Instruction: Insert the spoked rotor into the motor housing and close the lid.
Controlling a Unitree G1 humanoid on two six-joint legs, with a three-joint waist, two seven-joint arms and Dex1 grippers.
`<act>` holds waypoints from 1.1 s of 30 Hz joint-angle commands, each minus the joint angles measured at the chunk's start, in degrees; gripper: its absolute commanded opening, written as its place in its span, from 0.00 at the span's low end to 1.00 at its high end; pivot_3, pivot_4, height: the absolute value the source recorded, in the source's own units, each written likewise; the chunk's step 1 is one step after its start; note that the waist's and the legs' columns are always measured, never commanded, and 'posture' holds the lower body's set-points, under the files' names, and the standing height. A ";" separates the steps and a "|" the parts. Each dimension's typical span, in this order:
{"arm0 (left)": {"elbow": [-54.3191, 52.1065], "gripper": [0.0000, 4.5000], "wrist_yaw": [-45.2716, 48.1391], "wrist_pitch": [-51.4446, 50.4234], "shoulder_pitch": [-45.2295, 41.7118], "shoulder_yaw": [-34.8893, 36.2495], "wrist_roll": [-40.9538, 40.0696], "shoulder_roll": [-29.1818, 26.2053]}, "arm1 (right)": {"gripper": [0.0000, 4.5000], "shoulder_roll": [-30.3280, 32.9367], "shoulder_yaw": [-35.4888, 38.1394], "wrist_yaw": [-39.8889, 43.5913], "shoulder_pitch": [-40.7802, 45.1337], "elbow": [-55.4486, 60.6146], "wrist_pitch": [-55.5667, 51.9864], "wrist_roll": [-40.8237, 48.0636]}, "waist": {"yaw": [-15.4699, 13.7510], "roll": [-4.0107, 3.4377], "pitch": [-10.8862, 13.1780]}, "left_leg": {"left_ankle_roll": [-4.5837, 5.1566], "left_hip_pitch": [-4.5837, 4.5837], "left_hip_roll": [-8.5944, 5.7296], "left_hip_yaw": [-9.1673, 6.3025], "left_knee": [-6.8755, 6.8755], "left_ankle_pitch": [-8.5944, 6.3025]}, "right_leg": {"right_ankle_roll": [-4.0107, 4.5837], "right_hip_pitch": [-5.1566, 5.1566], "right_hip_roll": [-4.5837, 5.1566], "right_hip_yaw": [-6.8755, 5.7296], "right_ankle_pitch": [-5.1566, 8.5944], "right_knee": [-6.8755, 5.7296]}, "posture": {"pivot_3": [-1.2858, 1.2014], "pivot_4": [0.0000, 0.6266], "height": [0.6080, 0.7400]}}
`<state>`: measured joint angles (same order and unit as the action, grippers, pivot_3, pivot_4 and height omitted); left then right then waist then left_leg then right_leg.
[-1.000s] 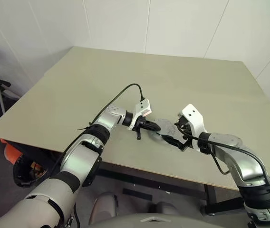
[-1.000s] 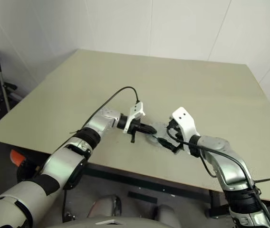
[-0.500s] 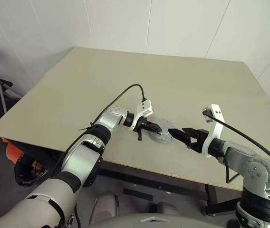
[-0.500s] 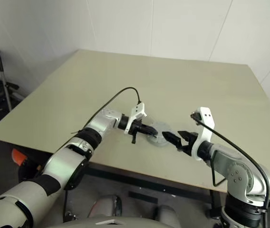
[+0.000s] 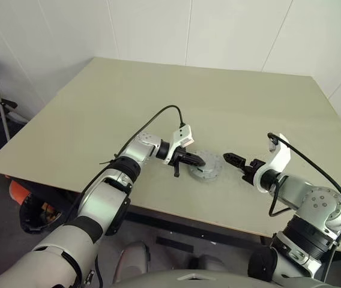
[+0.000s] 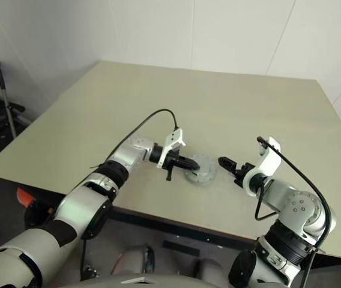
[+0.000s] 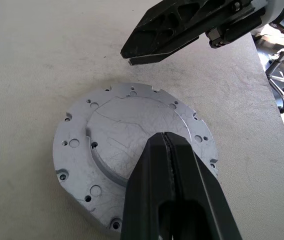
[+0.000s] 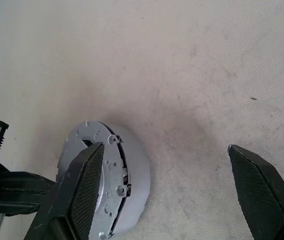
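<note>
The lid point(image 7: 132, 165) was pressed flat by the shut left gripper point(image 5: 200, 162); the empty right gripper point(image 5: 229, 158) was spread wide beside it.

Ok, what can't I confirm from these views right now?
- Inside the assembly: the silver disc covers it, so rotor and windings are hidden.
- Left gripper contact: its shut fingers block the spot beneath; touch unclear.
- Near rim of the disc: cut off by the left wrist view's edge.
</note>
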<state>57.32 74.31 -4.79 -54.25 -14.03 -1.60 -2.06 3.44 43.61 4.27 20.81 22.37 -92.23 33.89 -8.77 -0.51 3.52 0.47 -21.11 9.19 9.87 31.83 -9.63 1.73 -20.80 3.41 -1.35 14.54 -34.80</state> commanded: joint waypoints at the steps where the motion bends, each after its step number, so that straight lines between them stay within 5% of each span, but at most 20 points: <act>1: -0.21 0.00 0.02 0.23 -0.92 0.15 0.53 -0.54 | 0.99 -0.36 1.77 -2.03 0.92 -0.86 -0.27 8.40 | 0.01 0.00 0.00 | 0.00 0.00 0.00 0.00 0.00 0.00 | 0.00 0.00 0.00 0.00 0.00 0.00 | 0.52 0.00 1.00; 9: -0.09 0.00 0.04 0.26 -0.92 0.24 0.58 -0.66 | 0.99 2.70 1.00 -10.53 -1.48 -4.88 -0.27 24.77 | -0.02 -0.04 0.00 | -0.03 0.01 -0.01 0.01 0.00 0.02 | 0.01 0.03 0.02 0.00 0.00 0.01 | 0.52 0.00 1.00; 33: -0.66 0.00 0.25 -0.44 -0.78 0.40 0.47 -1.03 | 0.99 5.52 -7.08 -28.48 -6.49 -16.89 4.60 52.18 | 0.01 -0.05 -0.01 | -0.05 0.00 0.00 0.05 0.00 0.03 | 0.01 0.02 0.03 -0.02 0.01 0.02 | 0.52 0.00 1.00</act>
<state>57.32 74.56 -4.95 -54.25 -13.80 -1.43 -2.68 8.84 38.27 -23.31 14.67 6.18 -88.61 82.40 -8.77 -0.55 3.51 0.42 -21.10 9.19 9.92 31.83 -9.60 1.74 -20.78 3.44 -1.37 14.55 -34.78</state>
